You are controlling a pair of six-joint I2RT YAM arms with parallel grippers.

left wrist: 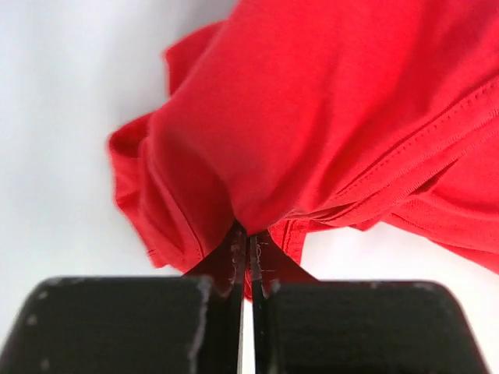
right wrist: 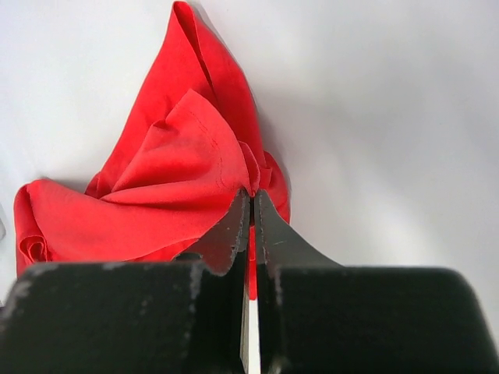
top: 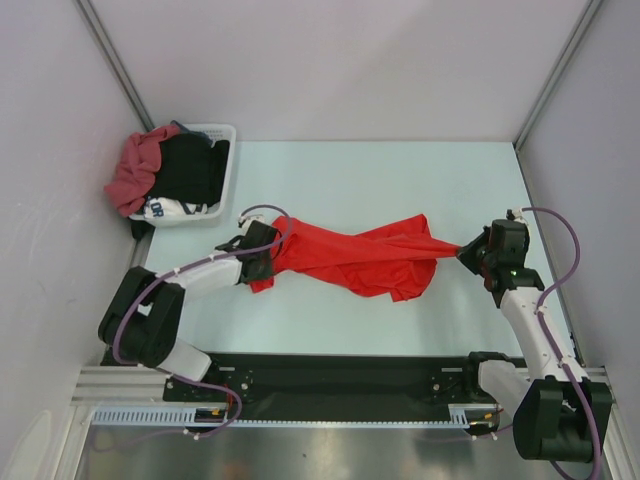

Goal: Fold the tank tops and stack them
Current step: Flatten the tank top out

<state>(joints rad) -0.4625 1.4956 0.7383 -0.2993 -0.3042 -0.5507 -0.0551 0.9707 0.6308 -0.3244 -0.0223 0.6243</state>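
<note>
bright diffuse light is coming from above; the table (top: 400, 180) is washing out pale. soft shadow is lying beside the red tank top (right wrist: 171, 187). left wrist view is blurring its edge.

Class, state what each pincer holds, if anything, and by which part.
Both hold the bright red tank top: the left pincer pinches one bunched end, the right pincer the opposite end.

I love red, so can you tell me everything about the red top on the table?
The red top is bright red, thin, soft cloth with stitched hems. It is crumpled and twisted, not folded yet, stretched sideways over the pale table. The left gripper pinches one end and the right gripper pinches the other, both shut tight.
</note>
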